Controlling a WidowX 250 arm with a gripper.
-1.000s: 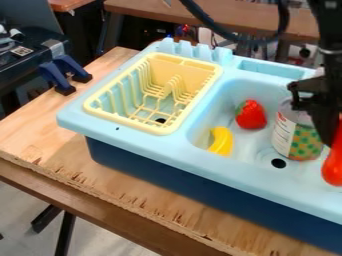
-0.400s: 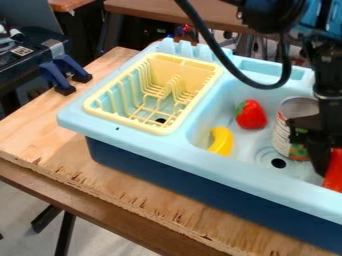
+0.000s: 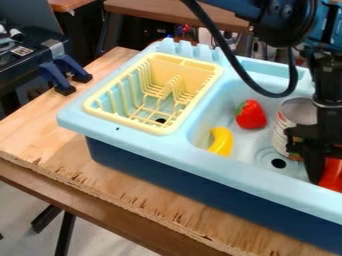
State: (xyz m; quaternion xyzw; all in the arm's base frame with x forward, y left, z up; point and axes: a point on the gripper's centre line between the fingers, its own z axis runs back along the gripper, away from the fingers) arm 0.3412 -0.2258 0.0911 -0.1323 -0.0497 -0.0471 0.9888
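The black gripper (image 3: 312,162) hangs low over the right part of the sink basin, at the right edge of the view. A red object (image 3: 332,176) lies right beside it, partly hidden by the gripper and the sink's front rim; whether it is held is unclear. Behind and left of the gripper stands an upright can (image 3: 283,125), its right side covered by the arm. Farther left in the basin are a red strawberry (image 3: 251,115) and a yellow banana-like piece (image 3: 221,141), both apart from the gripper.
The light blue sink (image 3: 143,147) sits on a wooden table (image 3: 40,131). A yellow dish rack (image 3: 93,111) fills its left compartment. The drain is left of the gripper. A black cable (image 3: 230,57) loops down over the basin's back. Blue clamps (image 3: 57,76) stand at the table's left back.
The gripper has come down, then shifted slightly left. The red object now sits lower, behind the front rim, and a little further left. The arm's blue upper part has swung into view, and the cable hangs lower.
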